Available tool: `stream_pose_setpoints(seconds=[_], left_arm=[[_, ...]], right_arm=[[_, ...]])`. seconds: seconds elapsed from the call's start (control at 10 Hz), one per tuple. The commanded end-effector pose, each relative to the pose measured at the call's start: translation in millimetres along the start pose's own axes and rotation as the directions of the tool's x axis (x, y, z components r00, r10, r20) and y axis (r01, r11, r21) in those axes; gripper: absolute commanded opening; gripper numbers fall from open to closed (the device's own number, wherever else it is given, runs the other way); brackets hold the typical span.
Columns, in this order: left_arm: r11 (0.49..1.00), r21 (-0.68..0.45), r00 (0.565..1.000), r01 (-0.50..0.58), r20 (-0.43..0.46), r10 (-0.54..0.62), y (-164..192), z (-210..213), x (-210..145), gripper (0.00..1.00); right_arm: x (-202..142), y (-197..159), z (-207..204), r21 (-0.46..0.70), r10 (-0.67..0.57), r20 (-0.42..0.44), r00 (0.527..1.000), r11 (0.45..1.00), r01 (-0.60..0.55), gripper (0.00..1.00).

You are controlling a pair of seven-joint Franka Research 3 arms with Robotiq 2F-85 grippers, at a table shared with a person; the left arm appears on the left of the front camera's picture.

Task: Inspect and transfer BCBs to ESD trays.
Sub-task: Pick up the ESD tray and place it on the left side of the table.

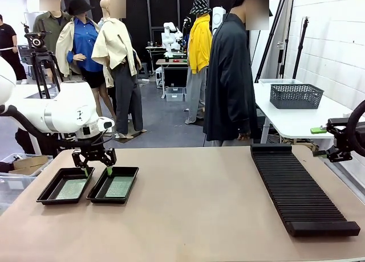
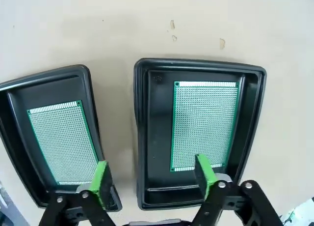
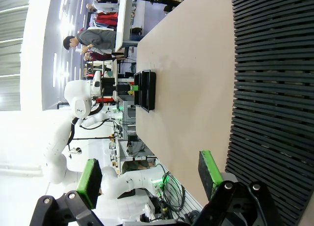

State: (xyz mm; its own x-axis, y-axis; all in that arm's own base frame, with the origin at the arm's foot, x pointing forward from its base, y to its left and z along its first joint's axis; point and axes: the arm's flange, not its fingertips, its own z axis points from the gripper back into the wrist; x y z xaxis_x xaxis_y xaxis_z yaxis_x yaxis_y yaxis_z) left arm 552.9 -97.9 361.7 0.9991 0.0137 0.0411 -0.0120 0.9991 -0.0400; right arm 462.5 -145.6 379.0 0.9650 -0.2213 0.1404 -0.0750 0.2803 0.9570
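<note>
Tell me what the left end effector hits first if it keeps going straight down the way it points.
The open left end effector points down at the inner rim of the shallow black plastic tray holding a green circuit board. It would likely meet that rim first, though depth is unclear.

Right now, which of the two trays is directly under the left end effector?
The right-hand tray, nearer the table's middle: the left end effector hangs open over its inner rim.

Rack: long black ribbed slotted plastic rack, lying on the table's right side.
Table: tan flat tabletop.
Basket: dark grey mesh basket on white side table.
</note>
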Motion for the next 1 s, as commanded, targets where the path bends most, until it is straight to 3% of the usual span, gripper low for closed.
stream_pose_setpoints(seconds=[0.0, 0.9], left_arm=[[0.999, -0.028, 0.999, -0.032, -0.006, 0.032, 2.7, 7.4, -3.2, 1.0], [1.0, -0.018, 1.0, -0.025, 0.012, 0.025, 2.7, 10.4, -0.2, 1.0]], right_arm=[[-4.2, 1.2, -2.4, -0.007, 0.0, 0.004, 1.0, 1.0, 0.0, 1.0], [-4.2, 1.2, -2.4, -0.007, 0.0, 0.004, 1.0, 1.0, 0.0, 1.0]])
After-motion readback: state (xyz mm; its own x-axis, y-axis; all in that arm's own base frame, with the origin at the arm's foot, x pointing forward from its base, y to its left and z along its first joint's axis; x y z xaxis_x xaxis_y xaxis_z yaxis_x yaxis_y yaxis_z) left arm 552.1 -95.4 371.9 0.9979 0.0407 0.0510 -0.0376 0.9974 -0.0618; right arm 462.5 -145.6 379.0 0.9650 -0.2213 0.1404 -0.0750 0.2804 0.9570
